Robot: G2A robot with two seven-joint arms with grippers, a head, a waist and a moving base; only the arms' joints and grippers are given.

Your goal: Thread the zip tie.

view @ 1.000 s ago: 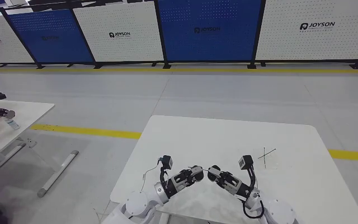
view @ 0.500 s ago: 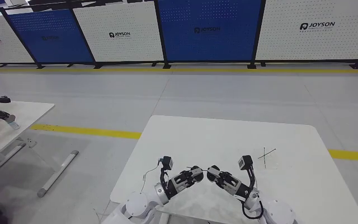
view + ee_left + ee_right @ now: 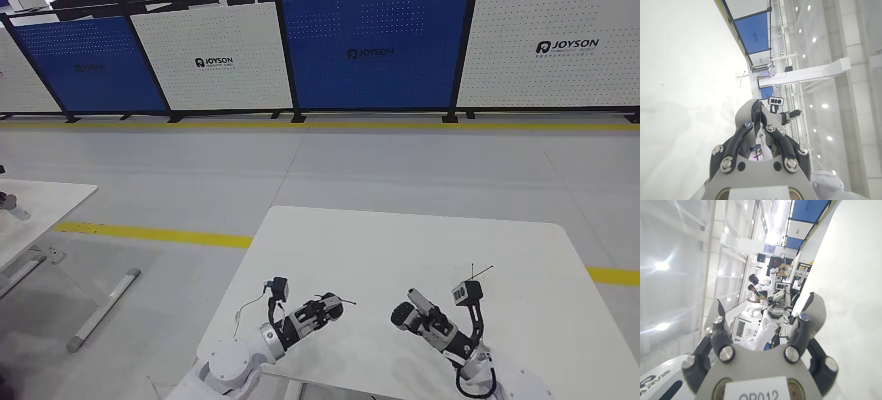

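Observation:
My left gripper (image 3: 328, 306) is over the table's near left part, shut on a thin black zip tie (image 3: 344, 298) whose end sticks out past the fingertips. In the left wrist view the left gripper (image 3: 759, 106) has the zip tie (image 3: 759, 118) pinched edge-on between its dark pads. My right gripper (image 3: 403, 315) hangs to the right of it, a clear gap away, open. In the right wrist view the right gripper (image 3: 766, 306) holds nothing between its spread fingers (image 3: 813, 302). I cannot tell whether the tie is looped.
Two more black zip ties (image 3: 482, 270) lie crossed on the white table (image 3: 420, 240) behind the right arm; they appear as zip ties (image 3: 742, 78) far off in the left wrist view. The table's near edge runs close under both arms.
The two grippers, nearly touching at the table's near middle, have drawn apart. The left one went left with the zip tie; the right one went right and now stands open.

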